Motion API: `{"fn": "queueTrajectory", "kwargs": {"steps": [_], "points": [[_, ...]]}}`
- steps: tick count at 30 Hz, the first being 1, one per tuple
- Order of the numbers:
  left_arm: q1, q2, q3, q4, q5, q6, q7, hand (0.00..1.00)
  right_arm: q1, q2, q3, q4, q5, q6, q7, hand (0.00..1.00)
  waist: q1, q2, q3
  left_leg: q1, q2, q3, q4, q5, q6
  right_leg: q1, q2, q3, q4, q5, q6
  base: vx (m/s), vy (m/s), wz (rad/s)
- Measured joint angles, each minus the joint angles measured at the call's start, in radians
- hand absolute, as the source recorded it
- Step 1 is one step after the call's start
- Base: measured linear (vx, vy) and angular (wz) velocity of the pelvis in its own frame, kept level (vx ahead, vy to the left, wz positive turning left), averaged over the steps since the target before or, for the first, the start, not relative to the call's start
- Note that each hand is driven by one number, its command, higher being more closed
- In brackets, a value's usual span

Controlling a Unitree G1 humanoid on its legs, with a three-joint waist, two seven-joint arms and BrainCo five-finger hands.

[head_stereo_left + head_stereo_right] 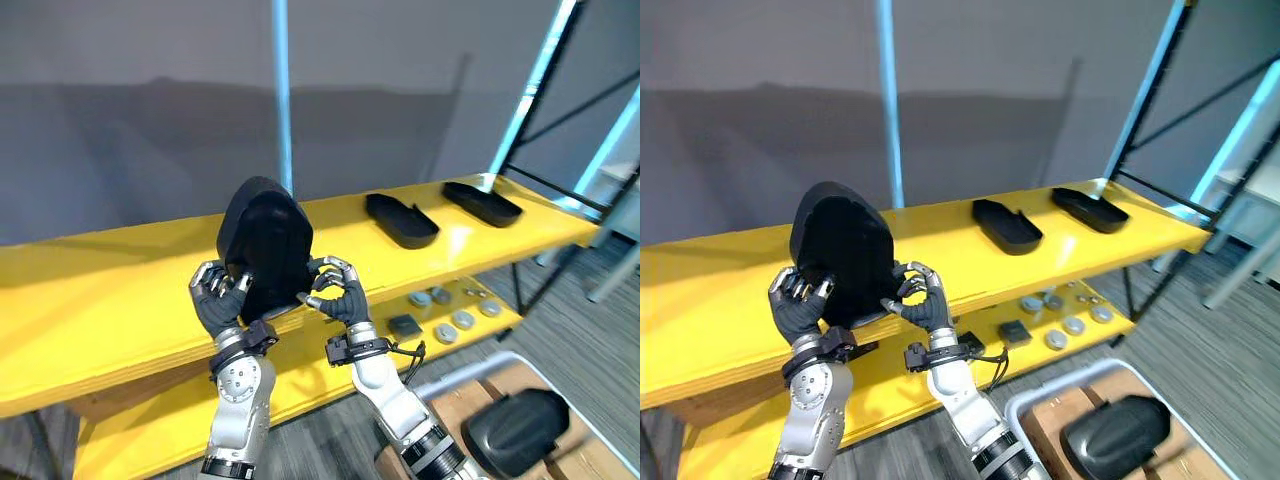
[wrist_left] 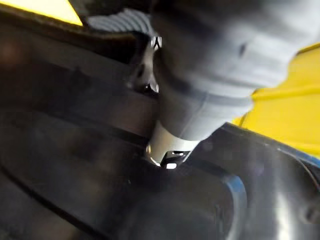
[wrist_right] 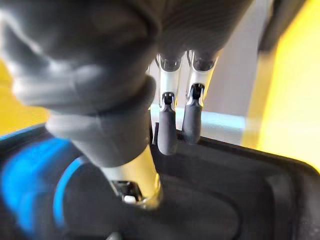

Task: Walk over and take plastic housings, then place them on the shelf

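Left hand (image 1: 215, 300) and right hand (image 1: 340, 296) curled fingers round upright housing (image 1: 265, 240) mid-frame; loosening early could tip it off shelf (image 1: 100, 290).

Held housing (image 1: 265, 245), upright over the yellow shelf (image 1: 90, 300): lower corners hidden behind left hand (image 1: 218, 300) and right hand (image 1: 340, 295). Grey parts (image 1: 455, 322) beneath the shelf: too small to identify. White bin (image 1: 1080, 376) below the shelf: cut by the bottom edge.
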Motion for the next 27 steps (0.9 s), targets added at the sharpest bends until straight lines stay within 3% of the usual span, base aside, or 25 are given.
{"fn": "queueTrajectory", "kwargs": {"steps": [1, 2, 3, 5, 7, 10, 12, 15, 17, 18, 20, 22, 23, 27], "points": [[-0.003, 0.015, -0.005, 0.000, 0.005, 0.002, -0.023, 1.00, 0.046, -0.018, -0.039, -0.060, 0.035, 0.000, 0.020, 0.00, -0.020, -0.016, -0.003, -0.030, -0.007, -0.066, 0.020, -0.014, -0.024, 0.008, 0.048, 0.126, -0.124, 0.006, 0.006, 0.06, -0.276, 1.53], [-0.009, 0.027, -0.008, -0.001, 0.006, 0.005, -0.030, 1.00, 0.068, -0.019, -0.064, -0.090, 0.050, 0.000, 0.024, 0.00, -0.024, -0.038, -0.002, -0.036, -0.028, -0.087, 0.024, -0.017, -0.048, 0.014, 0.046, 0.173, -0.176, 0.025, 0.013, 0.06, -0.379, 1.78], [-0.014, 0.044, -0.005, 0.004, 0.013, 0.012, -0.039, 1.00, 0.096, -0.026, -0.102, -0.112, 0.070, -0.002, 0.028, 0.00, -0.027, -0.050, 0.018, -0.027, -0.034, -0.128, 0.022, -0.024, -0.085, 0.010, 0.038, 0.169, -0.155, 0.086, 0.068, 0.06, -0.359, 1.15], [-0.010, 0.042, 0.007, 0.003, 0.035, 0.031, -0.043, 1.00, 0.111, -0.061, -0.124, -0.107, 0.134, 0.001, 0.039, 0.00, -0.018, -0.015, 0.012, -0.028, 0.005, -0.111, 0.016, -0.028, -0.095, 0.031, 0.070, 0.124, -0.195, 0.088, 0.044, 0.11, -0.278, 0.58], [-0.045, 0.050, 0.027, -0.002, 0.057, 0.036, -0.058, 1.00, 0.110, -0.070, -0.141, -0.107, 0.165, 0.001, 0.055, 0.00, -0.018, -0.007, 0.007, -0.034, 0.066, -0.121, -0.013, -0.029, -0.120, 0.032, 0.123, 0.093, -0.219, 0.107, 0.019, 0.19, -0.213, 0.12], [-0.100, 0.051, 0.029, 0.024, 0.057, 0.062, -0.081, 1.00, 0.132, -0.093, -0.143, -0.132, 0.184, 0.001, 0.102, 0.00, -0.026, -0.003, 0.007, -0.045, 0.078, -0.138, -0.008, -0.030, -0.126, 0.044, 0.132, 0.047, -0.229, 0.103, 0.013, 0.13, -0.161, 0.26], [-0.160, 0.059, 0.015, 0.087, 0.046, 0.067, -0.097, 1.00, 0.175, -0.108, -0.162, -0.174, 0.207, 0.001, 0.138, 0.00, -0.049, -0.003, 0.007, -0.072, 0.063, -0.132, 0.012, -0.018, -0.133, 0.072, 0.113, -0.013, -0.253, 0.102, 0.012, 0.08, -0.072, 0.88], [-0.258, 0.101, 0.001, 0.189, -0.029, 0.076, -0.117, 1.00, 0.218, -0.107, -0.202, -0.235, 0.222, 0.005, 0.154, 0.00, -0.059, -0.004, 0.007, -0.103, 0.050, 0.079, 0.012, 0.028, -0.083, 0.082, 0.072, -0.054, -0.271, 0.101, 0.010, 0.00, 0.016, 0.49], [-0.312, 0.147, 0.000, 0.246, -0.109, 0.081, -0.132, 1.00, 0.255, -0.114, -0.212, -0.295, 0.221, 0.009, 0.154, 0.00, -0.058, -0.005, 0.006, -0.095, 0.047, 0.111, -0.025, 0.030, -0.069, 0.078, 0.067, -0.039, -0.277, 0.101, 0.012, -0.05, 0.035, -0.06], [-0.357, 0.173, -0.001, 0.285, -0.164, 0.087, -0.149, 1.00, 0.291, -0.113, -0.232, -0.345, 0.220, 0.009, 0.154, 0.00, -0.077, -0.008, 0.004, -0.090, 0.055, 0.168, -0.068, 0.030, -0.069, 0.079, 0.064, -0.040, -0.299, 0.107, 0.015, -0.04, 0.026, 0.16], [-0.442, 0.216, -0.001, 0.357, -0.243, 0.090, -0.155, 1.00, 0.317, -0.126, -0.252, -0.389, 0.219, 0.010, 0.154, 0.00, -0.087, -0.008, 0.002, -0.086, 0.065, 0.220, -0.127, 0.069, -0.054, 0.054, 0.061, -0.034, -0.323, 0.129, 0.017, -0.02, 0.042, 0.00], [-0.539, 0.270, -0.005, 0.452, -0.328, 0.105, -0.164, 1.00, 0.345, -0.138, -0.258, -0.400, 0.219, 0.023, 0.159, 0.00, -0.093, -0.014, 0.003, -0.095, 0.073, 0.254, -0.139, 0.119, -0.062, 0.034, 0.067, -0.012, -0.333, 0.147, 0.022, 0.00, 0.057, -0.37], [-0.608, 0.325, -0.032, 0.535, -0.394, 0.120, -0.173, 1.00, 0.390, -0.140, -0.257, -0.422, 0.219, 0.034, 0.167, 0.00, -0.099, -0.021, 0.000, -0.093, 0.066, 0.279, -0.138, 0.119, -0.062, 0.027, 0.065, 0.012, -0.339, 0.154, 0.025, 0.02, 0.044, -0.42], [-0.777, 0.406, -0.105, 0.722, -0.463, 0.154, -0.200, 1.00, 0.480, -0.158, -0.242, -0.430, 0.219, 0.039, 0.194, 0.00, -0.139, -0.024, 0.004, -0.097, 0.058, 0.304, -0.138, 0.120, -0.062, 0.012, 0.058, 0.035, -0.342, 0.158, 0.027, 0.03, 0.049, -0.20]]}}
